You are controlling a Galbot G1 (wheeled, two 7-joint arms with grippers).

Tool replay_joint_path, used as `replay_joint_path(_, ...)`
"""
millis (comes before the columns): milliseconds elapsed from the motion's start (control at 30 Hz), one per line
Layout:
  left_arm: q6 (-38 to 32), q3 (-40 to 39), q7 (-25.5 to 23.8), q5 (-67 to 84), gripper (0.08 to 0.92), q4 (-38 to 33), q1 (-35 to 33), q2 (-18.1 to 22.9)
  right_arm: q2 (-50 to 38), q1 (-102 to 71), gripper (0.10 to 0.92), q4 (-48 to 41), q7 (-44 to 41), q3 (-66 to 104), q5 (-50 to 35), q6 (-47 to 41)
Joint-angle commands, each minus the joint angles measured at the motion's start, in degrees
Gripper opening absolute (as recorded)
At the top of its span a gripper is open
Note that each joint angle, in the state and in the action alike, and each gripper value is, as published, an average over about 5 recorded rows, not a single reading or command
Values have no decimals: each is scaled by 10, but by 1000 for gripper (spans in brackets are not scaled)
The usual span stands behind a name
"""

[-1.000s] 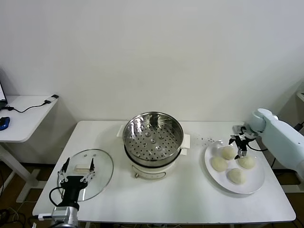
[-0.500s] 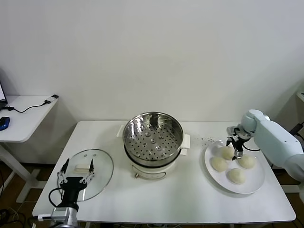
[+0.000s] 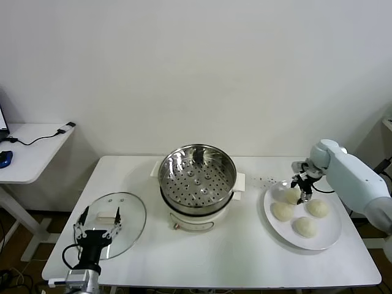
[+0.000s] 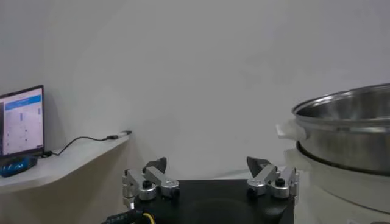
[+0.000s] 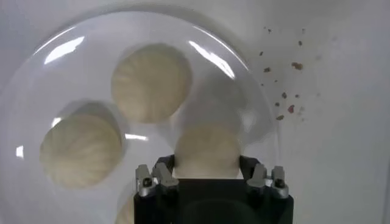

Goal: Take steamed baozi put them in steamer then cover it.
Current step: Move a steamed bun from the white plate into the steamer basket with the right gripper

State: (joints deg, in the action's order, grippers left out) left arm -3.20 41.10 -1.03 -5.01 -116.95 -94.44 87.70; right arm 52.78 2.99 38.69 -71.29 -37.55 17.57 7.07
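- No part of the task looks finished: the round shiny steel steamer basket (image 3: 197,173), with its perforated bottom, sits on a white electric pot base (image 3: 196,217) in the middle of the white table (image 3: 239,257) and holds nothing
- All four small round off-white steamed baozi (image 3: 283,211) lie on the flat white plate (image 3: 327,239) at the table's right side, well apart from the steamer basket; moving all four and then closing the pot is what remains
- The right gripper (image 3: 302,191) hangs directly over the bun nearest the basket at the plate's far edge (image 3: 293,195); in the right wrist view its jaws are closed on that bun (image 5: 207,149), so the step in hand seems to be the first pick
- The same view shows two more buns (image 5: 152,82) beside it on the plate, none touching another, and brown crumbs (image 5: 283,94) scattered on the table just past the plate's rim
- The round clear glass cover (image 3: 128,223) with metal rim and white bar handle (image 3: 105,215) lies flat on the table's left side, apart from the pot
- The left gripper (image 3: 98,223) waits well above the table at the near edge of that cover, its jaws spread wide and gripping nothing
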Motion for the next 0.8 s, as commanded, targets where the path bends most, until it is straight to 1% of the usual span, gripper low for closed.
replay_joint_path(33, -1, -1, -1, 0, 823, -4, -5, 0, 12, 127, 696, 32, -42, -87, -55, 56)
replay_joint_path(200, -1, 0, -1, 0, 823, -9, -10, 0, 65, 240, 695, 29, -62, -160, -82, 136)
replay_joint_path(367, -3, 1, -1, 2, 823, -14, -17, 2, 139, 328, 694, 40, -53, -221, -100, 223)
replay_joint_path(567, -6, 0, 0, 4, 823, -15, -25, 4, 230, 348, 695, 57, -16, -220, -43, 302)
replay_joint_path(800, -5, -2, 0, 4, 823, -20, -26, 7, 287, 309, 696, 101, 21, -212, 20, 354)
